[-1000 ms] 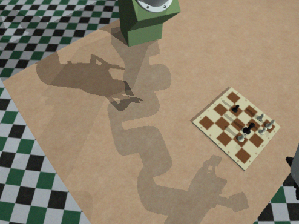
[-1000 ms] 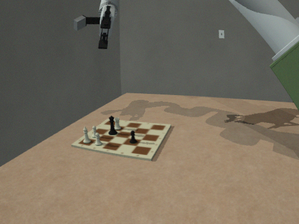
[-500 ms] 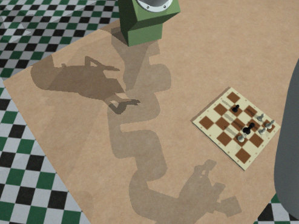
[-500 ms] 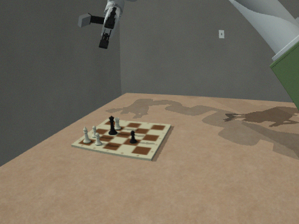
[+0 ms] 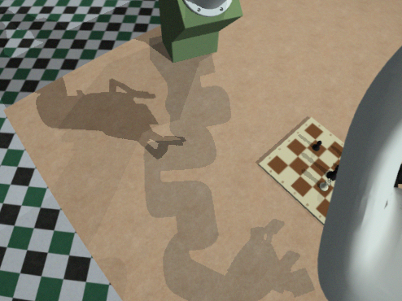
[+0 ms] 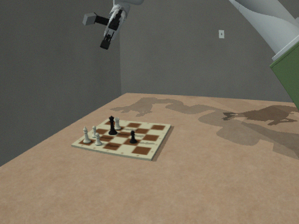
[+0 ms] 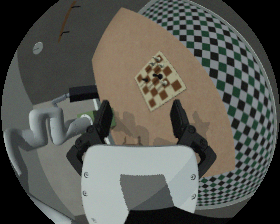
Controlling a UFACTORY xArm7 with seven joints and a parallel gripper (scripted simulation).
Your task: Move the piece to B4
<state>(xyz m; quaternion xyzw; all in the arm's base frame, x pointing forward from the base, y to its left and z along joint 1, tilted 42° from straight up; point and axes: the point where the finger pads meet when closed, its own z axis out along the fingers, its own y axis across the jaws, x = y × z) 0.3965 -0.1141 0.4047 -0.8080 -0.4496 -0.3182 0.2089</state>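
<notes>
The pieces to be handled stand on the chessboard [image 5: 263,163] [image 6: 142,156] [image 7: 152,108], which lies on the desk [image 5: 260,85] [image 6: 181,184] [image 7: 117,50]; the edge letters are too small to read, so I cannot tell which piece is on B4 and which on D2; all six seem upright. The tool [image 6: 105,45] [image 7: 141,106] is spread wide with nothing between its fingers, high above the desk and well apart from the board. The pieces look rigid and light, probably smooth enough to slip if pinched on a taper; the tall black piece [image 5: 332,175] [image 6: 112,126] [image 7: 158,76] would best be taken at its slender body, below the head and above the flared foot, since a high push could tip it; the small black pawn [image 5: 317,146] [image 6: 132,137] [image 7: 145,80] offers only a short neck, so the fingers must come low without scraping the board; the crowned white piece [image 5: 324,185] [image 6: 117,124] stands close to the tall black one and calls for a narrow approach; the white bishop-like piece [image 6: 86,135] has a long stem to grip, while the two white pawns [image 6: 94,132] beside it leave little room for open fingers; a gentle, level squeeze should suffice.
</notes>
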